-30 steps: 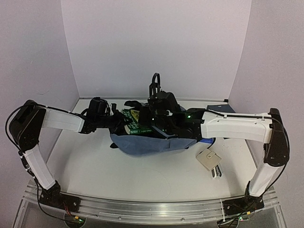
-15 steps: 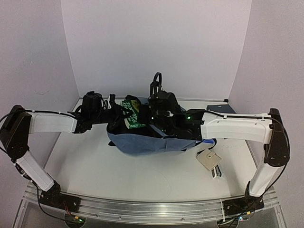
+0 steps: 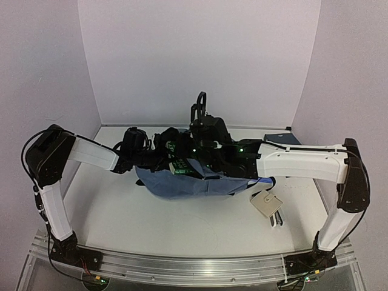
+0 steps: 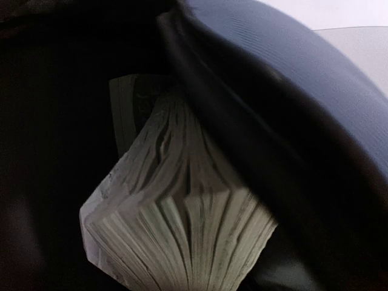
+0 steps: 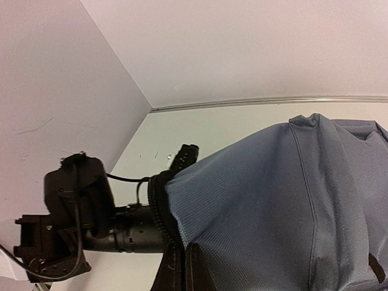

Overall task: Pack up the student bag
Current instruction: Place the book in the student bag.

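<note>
Left gripper (image 3: 154,154), grip unreadable, is sunk in the slate-blue student bag (image 3: 182,185), its dark mouth holding a fanned book (image 4: 182,242).

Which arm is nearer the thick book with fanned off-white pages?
Left. The left arm reaches inside the soft slate-blue fabric backpack, its camera close up on the book; the right arm is outside, above it.

white table (image 3: 182,224) | student bag (image 3: 182,185) mid-table | tan card-like item (image 3: 265,204) right | dark-blue flat thing (image 3: 284,138), maybe notebook, far right
</note>
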`<action>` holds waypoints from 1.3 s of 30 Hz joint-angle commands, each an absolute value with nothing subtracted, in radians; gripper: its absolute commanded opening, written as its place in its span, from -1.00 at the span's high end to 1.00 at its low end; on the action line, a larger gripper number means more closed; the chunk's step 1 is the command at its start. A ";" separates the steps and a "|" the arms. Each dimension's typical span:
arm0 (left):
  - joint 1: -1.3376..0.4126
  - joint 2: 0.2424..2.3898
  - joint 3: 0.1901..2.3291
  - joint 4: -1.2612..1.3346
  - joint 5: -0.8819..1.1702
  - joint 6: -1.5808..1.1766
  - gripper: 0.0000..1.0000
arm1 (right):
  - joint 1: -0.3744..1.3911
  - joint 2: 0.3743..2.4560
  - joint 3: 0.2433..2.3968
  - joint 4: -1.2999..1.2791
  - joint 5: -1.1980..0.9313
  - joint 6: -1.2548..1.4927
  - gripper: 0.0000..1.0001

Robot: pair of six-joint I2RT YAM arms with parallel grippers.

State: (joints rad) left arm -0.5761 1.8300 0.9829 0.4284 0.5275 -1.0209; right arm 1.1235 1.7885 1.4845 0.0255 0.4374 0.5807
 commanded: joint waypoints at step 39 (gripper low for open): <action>-0.604 1.244 0.851 -0.200 0.061 -0.774 -0.71 | 1.081 1.735 1.294 0.078 0.307 0.648 0.03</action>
State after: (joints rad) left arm -0.6283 1.3744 0.8818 -0.0282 0.1745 -0.7821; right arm 1.0791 1.7885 1.3034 0.0700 0.4255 0.7023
